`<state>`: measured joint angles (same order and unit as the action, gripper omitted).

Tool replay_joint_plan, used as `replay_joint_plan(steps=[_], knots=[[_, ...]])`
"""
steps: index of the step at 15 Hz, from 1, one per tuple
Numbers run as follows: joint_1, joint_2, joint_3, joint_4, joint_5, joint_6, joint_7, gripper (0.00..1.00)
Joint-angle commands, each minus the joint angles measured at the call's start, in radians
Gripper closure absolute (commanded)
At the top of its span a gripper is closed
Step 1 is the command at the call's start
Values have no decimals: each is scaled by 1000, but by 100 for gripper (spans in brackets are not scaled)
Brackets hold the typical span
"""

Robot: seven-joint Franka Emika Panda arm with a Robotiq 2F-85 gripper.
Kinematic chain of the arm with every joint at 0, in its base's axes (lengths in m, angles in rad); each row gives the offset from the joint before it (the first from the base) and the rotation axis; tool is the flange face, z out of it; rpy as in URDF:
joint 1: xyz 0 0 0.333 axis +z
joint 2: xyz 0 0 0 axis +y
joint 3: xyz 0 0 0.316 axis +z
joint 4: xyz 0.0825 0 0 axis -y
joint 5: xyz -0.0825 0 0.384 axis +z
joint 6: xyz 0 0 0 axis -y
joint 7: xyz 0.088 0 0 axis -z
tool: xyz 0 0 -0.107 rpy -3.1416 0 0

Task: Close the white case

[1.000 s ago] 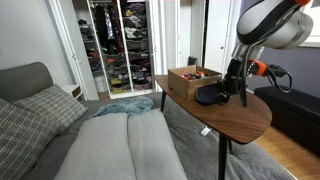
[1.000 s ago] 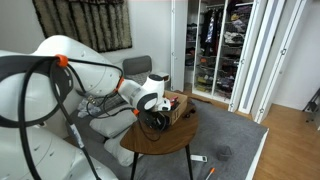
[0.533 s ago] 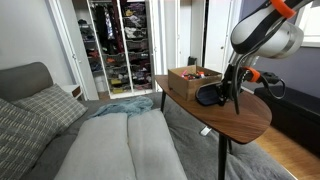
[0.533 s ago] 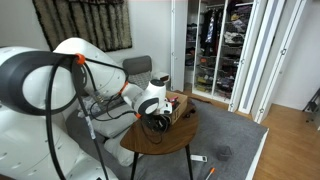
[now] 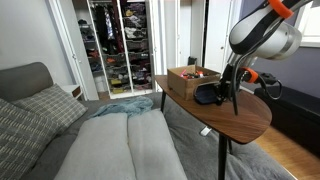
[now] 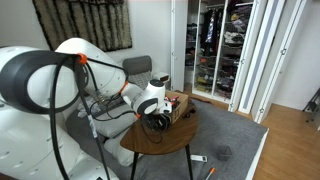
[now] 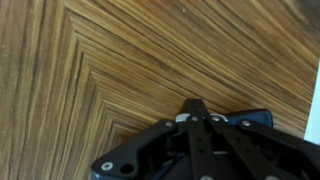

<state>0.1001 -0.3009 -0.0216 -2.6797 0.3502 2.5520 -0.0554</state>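
Note:
The white case (image 5: 206,95) lies on the wooden table (image 5: 235,120) in front of the brown cardboard box (image 5: 188,76). From here it reads mostly as a dark shape. My gripper (image 5: 233,97) points down right beside it, close to the tabletop. In the wrist view the fingers (image 7: 195,106) meet at a single tip, shut, just over the wood, with a dark navy edge of the case (image 7: 264,120) right behind them. In an exterior view the gripper (image 6: 158,121) hides most of the case.
The brown box (image 6: 178,104) holds small items at the back of the table. The table's rounded front edge (image 5: 240,135) is close. A grey sofa with cushions (image 5: 60,120) stands beside the table, and an open wardrobe (image 5: 118,45) is behind.
The gripper dropped slightly beside the case. Over the last half second almost nothing moved.

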Motion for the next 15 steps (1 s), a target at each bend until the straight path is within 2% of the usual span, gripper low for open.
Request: replay_joint_plan(steps=[1,6,8,15], knots=[[-3,-18,-1,3,-9,-42,5,100],[-40,-103,22,-7,-101,-154,67,100],[-41,-135,28,-1,-123,-165,75,100],[1,-156,28,34,-108,40,8,100]])
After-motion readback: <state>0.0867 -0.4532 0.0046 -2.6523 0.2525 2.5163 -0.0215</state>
